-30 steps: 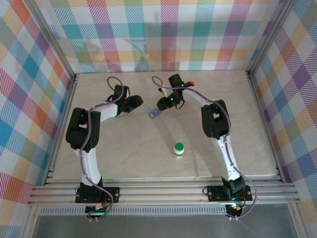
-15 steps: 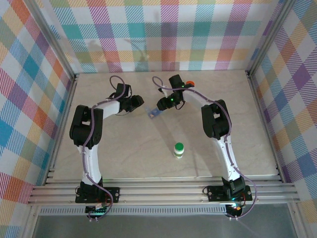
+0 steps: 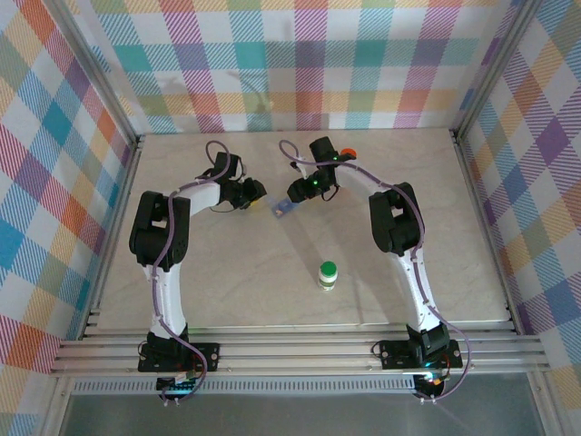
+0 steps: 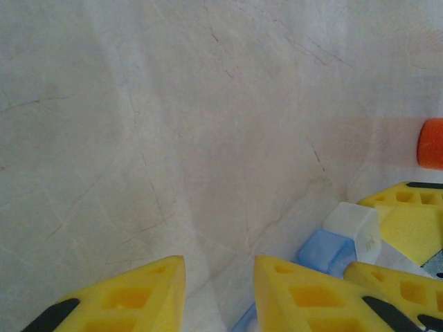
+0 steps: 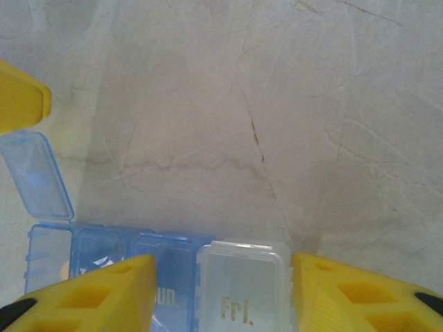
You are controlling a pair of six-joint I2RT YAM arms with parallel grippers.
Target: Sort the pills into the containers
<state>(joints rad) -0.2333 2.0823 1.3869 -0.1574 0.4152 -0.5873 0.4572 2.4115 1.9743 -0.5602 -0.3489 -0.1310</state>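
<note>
The blue pill organizer (image 3: 283,208) lies mid-table at the back. In the right wrist view its clear "Fri." cell (image 5: 242,287) and a blue cell (image 5: 166,283) sit between my fingers, and one lid (image 5: 34,176) stands flipped open at the left. My right gripper (image 3: 296,193) hovers open over that end (image 5: 221,294). My left gripper (image 3: 258,196) is open just left of the organizer (image 4: 339,238), nothing between its fingers (image 4: 218,294). A white pill bottle with a green cap (image 3: 328,274) stands upright nearer the front.
A small orange object (image 3: 348,151) lies at the back behind the right gripper; it also appears at the right edge as an orange object (image 4: 430,143). The marble tabletop (image 3: 218,272) is walled by checkered panels on three sides.
My left gripper has crept right, closer to the organizer. The right gripper, organizer and bottle have stayed put.
</note>
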